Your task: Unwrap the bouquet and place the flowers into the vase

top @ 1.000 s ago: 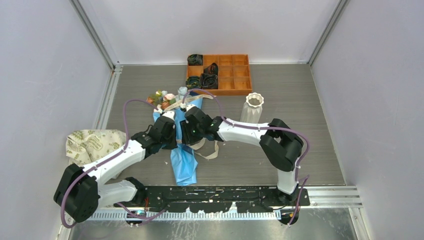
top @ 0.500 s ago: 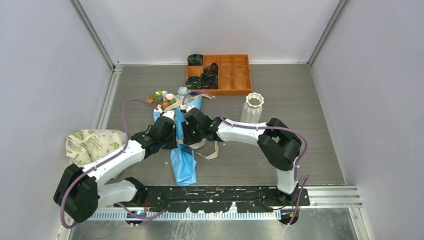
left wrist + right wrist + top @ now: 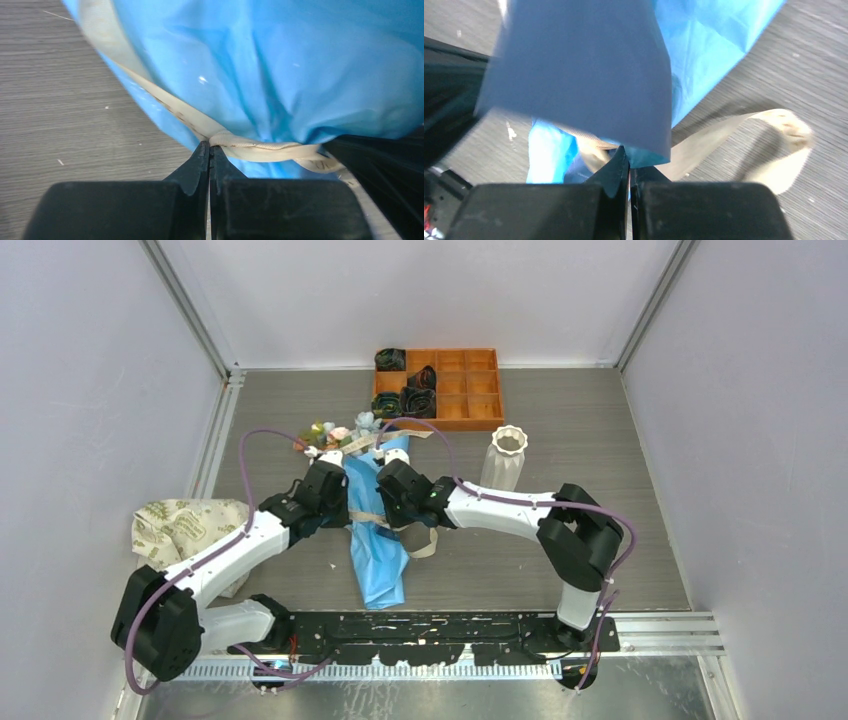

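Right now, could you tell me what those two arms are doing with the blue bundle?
They are unwrapping the bouquet, lying on the table between them. The jaws of the left arm are shut on the ribbon. The jaws of the right arm are shut at the edge of the paper; what they pinch is unclear. The flowers are not yet out, and the vase stands apart, empty.
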Tool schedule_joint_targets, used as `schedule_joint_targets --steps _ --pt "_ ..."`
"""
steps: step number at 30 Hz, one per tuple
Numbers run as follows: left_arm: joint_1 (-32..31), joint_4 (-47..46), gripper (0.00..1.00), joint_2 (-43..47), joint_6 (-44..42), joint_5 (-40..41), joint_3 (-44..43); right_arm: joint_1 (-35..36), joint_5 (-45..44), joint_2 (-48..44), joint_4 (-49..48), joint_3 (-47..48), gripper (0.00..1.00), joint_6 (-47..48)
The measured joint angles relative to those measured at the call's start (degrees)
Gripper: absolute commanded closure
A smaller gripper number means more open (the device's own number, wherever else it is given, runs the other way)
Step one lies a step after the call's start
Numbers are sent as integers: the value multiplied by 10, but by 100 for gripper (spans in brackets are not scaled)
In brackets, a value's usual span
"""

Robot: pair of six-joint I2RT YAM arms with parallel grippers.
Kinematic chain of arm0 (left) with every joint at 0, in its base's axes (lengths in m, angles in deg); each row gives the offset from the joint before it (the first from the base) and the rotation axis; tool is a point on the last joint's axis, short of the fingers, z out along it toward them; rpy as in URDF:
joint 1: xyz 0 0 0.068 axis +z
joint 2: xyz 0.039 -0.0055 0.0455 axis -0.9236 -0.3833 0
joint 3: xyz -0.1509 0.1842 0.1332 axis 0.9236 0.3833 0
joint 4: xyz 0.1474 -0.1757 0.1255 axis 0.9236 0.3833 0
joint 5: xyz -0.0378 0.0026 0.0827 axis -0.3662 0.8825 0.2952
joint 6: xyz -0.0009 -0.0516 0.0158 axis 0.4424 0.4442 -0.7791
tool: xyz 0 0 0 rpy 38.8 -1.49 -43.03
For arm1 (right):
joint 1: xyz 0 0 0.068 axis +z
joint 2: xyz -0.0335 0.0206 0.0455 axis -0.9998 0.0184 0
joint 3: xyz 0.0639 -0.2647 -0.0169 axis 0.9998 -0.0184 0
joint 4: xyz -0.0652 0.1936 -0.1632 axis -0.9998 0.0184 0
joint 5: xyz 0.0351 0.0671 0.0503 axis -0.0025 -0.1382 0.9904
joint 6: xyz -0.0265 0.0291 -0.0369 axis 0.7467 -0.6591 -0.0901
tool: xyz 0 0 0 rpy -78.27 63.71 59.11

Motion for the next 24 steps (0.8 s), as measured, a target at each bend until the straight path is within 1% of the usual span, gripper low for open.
schedule_joint_targets --steps 4,8,16,24 --pt "32 14 100 0 3 12 -8 -4 -54 -18 33 0 98 6" --pt "72 35 100 2 13 14 -9 -24 -84 -38 47 -16 99 3" --pt "149 38 100 0 42 -40 -21 -50 -100 -66 44 -44 99 -29" --pt "227 64 100 -27 43 -16 -23 -98 -174 -67 130 -57 99 -43"
